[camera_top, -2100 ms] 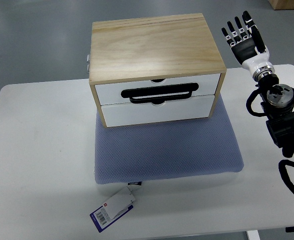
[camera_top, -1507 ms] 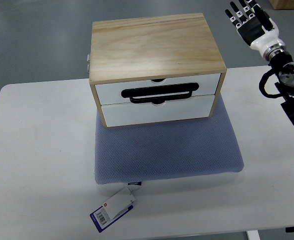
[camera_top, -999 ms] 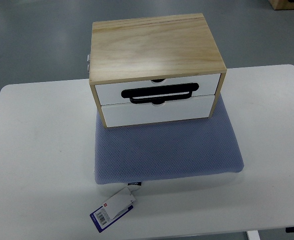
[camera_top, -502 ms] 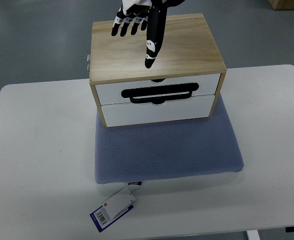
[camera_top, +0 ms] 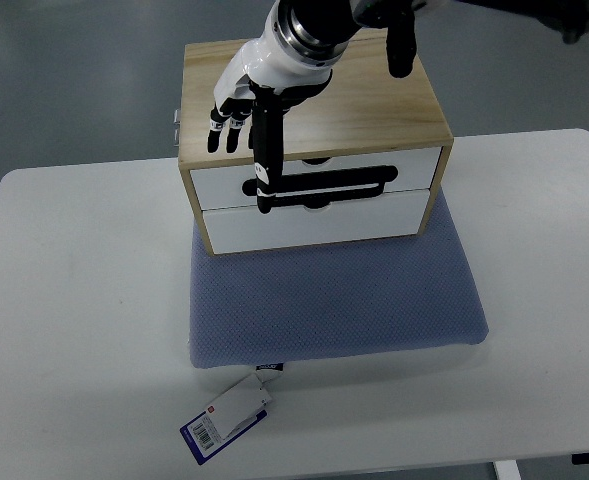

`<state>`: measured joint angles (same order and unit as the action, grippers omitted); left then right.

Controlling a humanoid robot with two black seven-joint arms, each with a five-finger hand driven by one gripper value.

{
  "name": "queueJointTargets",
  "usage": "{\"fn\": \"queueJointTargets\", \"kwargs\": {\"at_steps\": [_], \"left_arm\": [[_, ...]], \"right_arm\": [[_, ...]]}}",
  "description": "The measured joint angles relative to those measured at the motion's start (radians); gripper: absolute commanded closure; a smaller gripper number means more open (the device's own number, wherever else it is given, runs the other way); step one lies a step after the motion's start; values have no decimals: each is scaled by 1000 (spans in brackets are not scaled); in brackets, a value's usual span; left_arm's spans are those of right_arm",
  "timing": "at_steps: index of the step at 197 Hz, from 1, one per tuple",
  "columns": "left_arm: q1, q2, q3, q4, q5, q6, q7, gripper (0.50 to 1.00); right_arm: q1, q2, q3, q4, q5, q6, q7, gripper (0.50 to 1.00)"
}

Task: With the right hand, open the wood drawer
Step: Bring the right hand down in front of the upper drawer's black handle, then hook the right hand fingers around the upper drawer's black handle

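Half a second ago my right hand (camera_top: 246,110) hung over the back of the wooden drawer box (camera_top: 312,92); now it has dropped forward, one long finger (camera_top: 265,160) reaching the black handle (camera_top: 322,188) of the upper drawer (camera_top: 414,170), others loosely spread, gripping nothing. Both drawers remain closed on the blue mat (camera_top: 334,300); hooking comes next.

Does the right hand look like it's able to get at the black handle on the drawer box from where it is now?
Probably yes. The right hand hangs over the wooden box with one long finger reaching down onto the left end of the black handle. Nothing stands in front of the drawer fronts; only the grey mat lies below.
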<state>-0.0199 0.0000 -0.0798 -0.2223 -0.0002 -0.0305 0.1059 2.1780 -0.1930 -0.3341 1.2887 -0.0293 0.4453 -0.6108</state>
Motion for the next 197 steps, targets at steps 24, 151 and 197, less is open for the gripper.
{"fn": "queueJointTargets", "kwargs": {"at_steps": [24, 151, 197], "left_arm": [[0, 0, 0, 0, 0, 0, 0, 500], [0, 0, 0, 2, 0, 0, 1, 500], [0, 0, 1, 3, 0, 0, 1, 500]], "right_arm": [[-28, 19, -11, 0, 13, -54, 0, 556], [-186, 21, -72, -26, -106, -60, 0, 556], [-218, 4, -90, -31, -149, -56, 0, 556]]}}
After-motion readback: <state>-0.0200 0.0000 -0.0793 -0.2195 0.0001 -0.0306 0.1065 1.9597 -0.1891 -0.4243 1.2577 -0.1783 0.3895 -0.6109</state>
